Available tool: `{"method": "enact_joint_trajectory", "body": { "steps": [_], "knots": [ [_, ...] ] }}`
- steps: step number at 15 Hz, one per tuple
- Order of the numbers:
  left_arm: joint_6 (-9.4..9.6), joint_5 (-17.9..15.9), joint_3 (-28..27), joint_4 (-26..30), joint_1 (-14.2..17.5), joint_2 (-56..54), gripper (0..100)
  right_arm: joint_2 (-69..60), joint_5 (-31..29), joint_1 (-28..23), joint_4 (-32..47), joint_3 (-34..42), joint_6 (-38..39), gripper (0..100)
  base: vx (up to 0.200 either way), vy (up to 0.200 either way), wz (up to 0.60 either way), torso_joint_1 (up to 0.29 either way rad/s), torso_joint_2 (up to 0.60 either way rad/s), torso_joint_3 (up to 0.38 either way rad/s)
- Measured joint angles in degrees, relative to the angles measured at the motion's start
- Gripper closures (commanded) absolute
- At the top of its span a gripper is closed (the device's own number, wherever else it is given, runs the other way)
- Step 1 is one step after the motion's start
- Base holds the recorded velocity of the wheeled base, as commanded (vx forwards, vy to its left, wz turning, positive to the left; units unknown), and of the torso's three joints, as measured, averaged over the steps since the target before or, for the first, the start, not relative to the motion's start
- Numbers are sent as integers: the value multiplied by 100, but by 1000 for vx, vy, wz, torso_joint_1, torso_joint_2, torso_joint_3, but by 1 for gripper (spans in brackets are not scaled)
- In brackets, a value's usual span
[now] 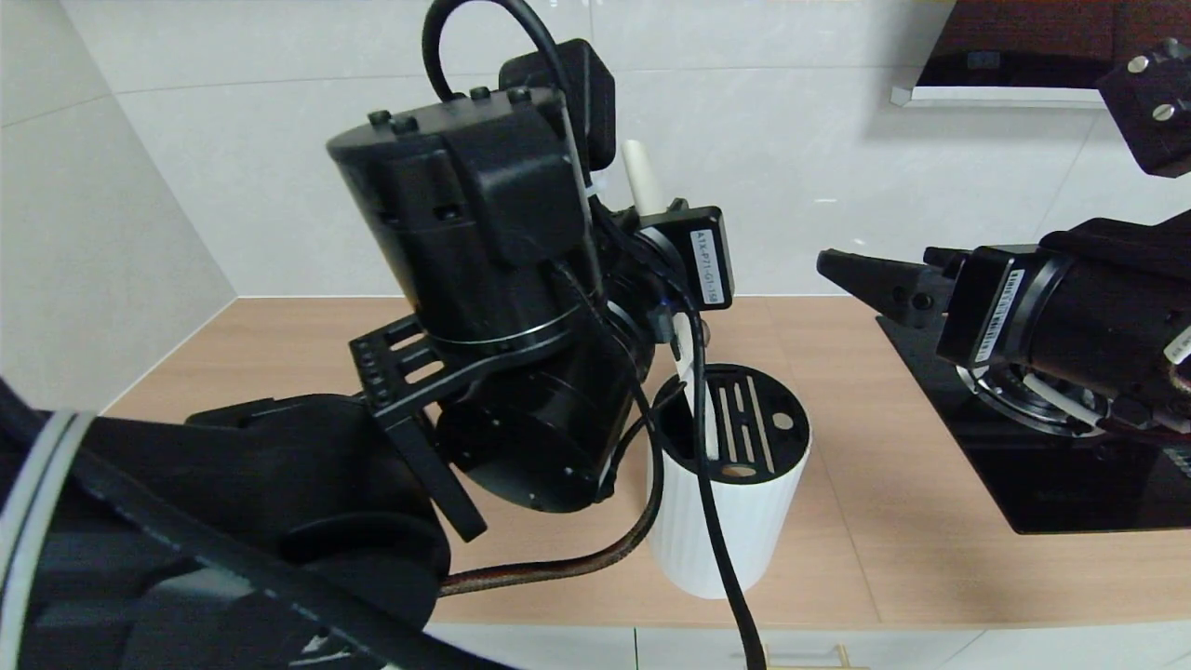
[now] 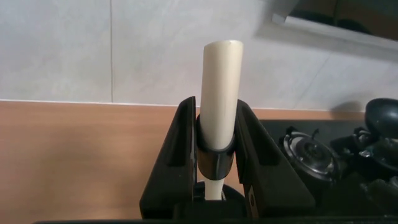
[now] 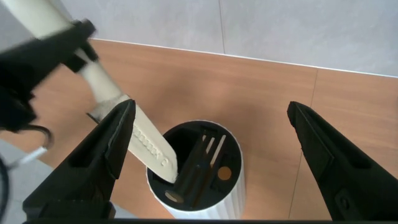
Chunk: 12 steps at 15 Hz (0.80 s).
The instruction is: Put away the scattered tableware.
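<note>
A knife with a cream handle (image 2: 221,81) and a white serrated blade (image 3: 149,152) is held by my left gripper (image 2: 217,127), whose fingers are shut on the handle. The knife tilts downward, its tip inside the open compartment of a white ribbed utensil holder (image 1: 735,530) with a black slotted top (image 3: 227,146). In the head view the blade (image 1: 700,409) enters the holder at its left rim. My right gripper (image 3: 211,106) hovers open above and to the right of the holder (image 1: 861,277), nothing between its fingers.
The holder stands on a wooden countertop (image 1: 875,484) near the front edge. A black cooktop (image 1: 1051,493) with a burner (image 2: 311,155) lies to the right. White tiled walls close the back and left; a range hood (image 1: 1005,56) hangs above.
</note>
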Motion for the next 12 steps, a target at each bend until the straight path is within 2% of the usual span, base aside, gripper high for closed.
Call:
{"method": "enact_joint_trajectory", "body": {
  "steps": [6, 12],
  "knots": [
    [-6, 197, 13, -10, -79, 532, 100, 67, 2, -2, 0, 7, -1, 0, 0, 0, 0, 0, 0, 0],
    [-9, 239, 13, -183, -122, 1064, 100, 117, 4, -2, -7, 38, 0, 0, 0, 0, 0, 0, 0, 0]
  ]
}}
